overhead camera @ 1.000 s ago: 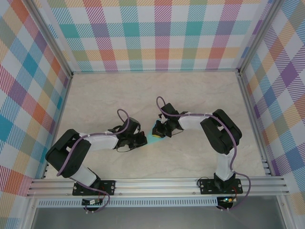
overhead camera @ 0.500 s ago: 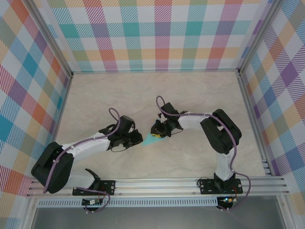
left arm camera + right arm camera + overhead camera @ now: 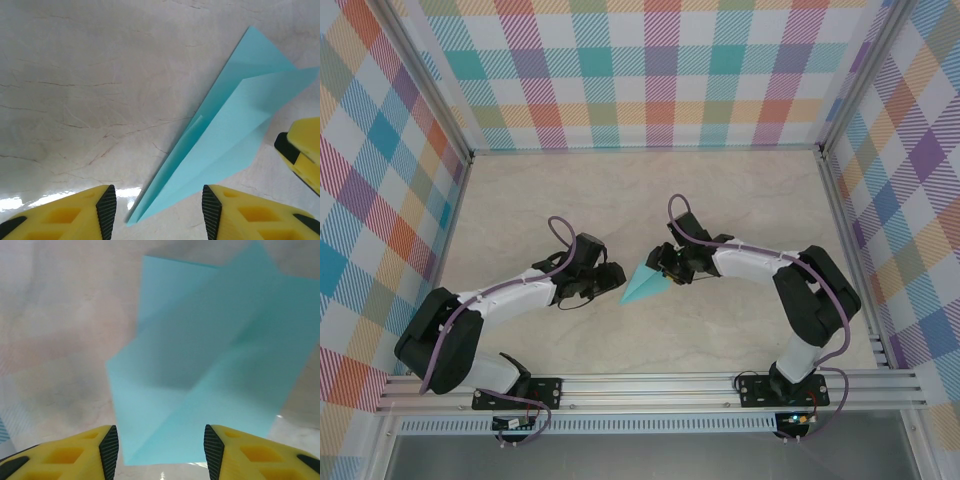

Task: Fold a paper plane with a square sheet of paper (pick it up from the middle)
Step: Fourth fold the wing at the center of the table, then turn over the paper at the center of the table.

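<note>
Release done: left pincer (image 3: 158, 207) and right pincer (image 3: 161, 447) have both opened partway, empty; the paper plane (image 3: 643, 287) lies freed between them, folding not yet finished.

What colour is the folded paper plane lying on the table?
The paper plane is plain turquoise, with no pattern. The left wrist view shows it best.

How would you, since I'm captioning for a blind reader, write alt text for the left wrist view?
A folded turquoise paper plane lies on a pale marbled table, its pointed tip near the camera. The left gripper has its yellow, black-padded fingers apart on either side of the tip, gripping nothing.
</note>
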{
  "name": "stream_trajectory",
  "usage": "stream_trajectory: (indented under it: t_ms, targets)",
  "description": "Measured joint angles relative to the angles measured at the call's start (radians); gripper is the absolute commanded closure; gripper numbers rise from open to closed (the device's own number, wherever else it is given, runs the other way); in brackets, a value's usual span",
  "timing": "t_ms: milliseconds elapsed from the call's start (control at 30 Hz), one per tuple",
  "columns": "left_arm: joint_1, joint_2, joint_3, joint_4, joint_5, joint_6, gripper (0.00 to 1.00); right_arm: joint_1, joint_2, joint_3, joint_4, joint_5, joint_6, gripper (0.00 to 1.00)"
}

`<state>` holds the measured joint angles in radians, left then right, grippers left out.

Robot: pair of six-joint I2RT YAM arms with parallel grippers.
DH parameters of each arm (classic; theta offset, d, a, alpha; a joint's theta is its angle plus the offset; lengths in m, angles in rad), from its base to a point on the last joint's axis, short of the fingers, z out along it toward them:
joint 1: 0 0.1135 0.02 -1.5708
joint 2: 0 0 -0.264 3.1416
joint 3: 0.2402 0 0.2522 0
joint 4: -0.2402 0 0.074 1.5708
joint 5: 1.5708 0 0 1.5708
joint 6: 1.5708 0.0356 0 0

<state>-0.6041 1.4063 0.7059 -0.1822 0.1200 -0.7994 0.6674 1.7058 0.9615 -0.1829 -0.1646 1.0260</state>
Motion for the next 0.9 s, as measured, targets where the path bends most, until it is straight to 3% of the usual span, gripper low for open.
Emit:
stream_trajectory:
  t_ms: [667, 767, 833, 900]
  targets:
    - [0.037, 0.013, 0.013, 0.000, 0.011, 0.003, 0.48, 0.000, 0.106, -0.005, 0.192, -0.125, 0.029, 0.70]
    - [0.055, 0.013, 0.013, 0.000, 0.028, 0.003, 0.45, 0.001, 0.122, -0.005, 0.222, -0.151, 0.029, 0.75]
    - [0.068, 0.012, 0.013, 0.000, 0.045, 0.003, 0.42, 0.000, 0.130, -0.010, 0.254, -0.167, 0.031, 0.85]
    - [0.082, 0.011, 0.013, 0.000, 0.065, 0.004, 0.40, 0.000, 0.135, -0.022, 0.291, -0.183, 0.031, 0.89]
